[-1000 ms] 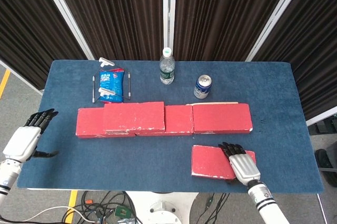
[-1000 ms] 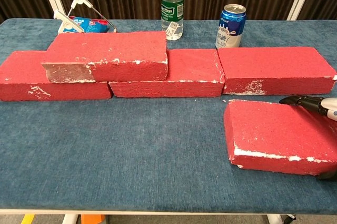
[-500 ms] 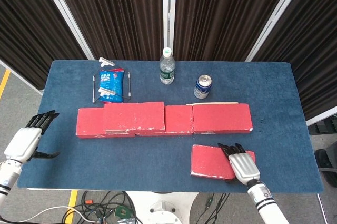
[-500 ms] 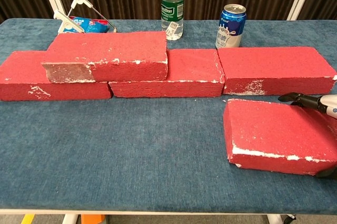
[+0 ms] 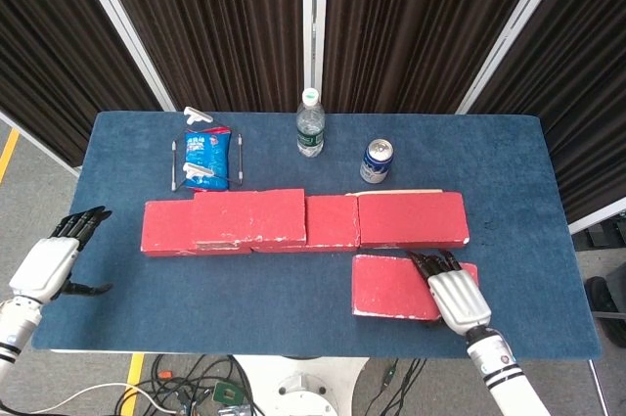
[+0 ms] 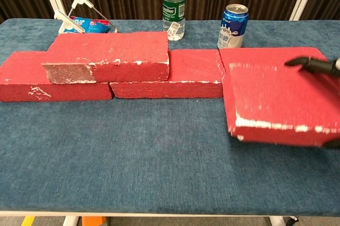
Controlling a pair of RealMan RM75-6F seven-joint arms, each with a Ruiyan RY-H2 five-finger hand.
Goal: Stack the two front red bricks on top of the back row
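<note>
The right hand (image 5: 452, 294) grips the front red brick (image 5: 396, 287) by its right end — raised just before the back row (image 5: 293, 220). The left hand (image 5: 49, 261) hangs off the worktop's (image 5: 509, 171) left edge, fingers apart, empty. Dark curtains behind; bottle (image 5: 310, 124) and can (image 5: 377, 161) stand upright.
</note>
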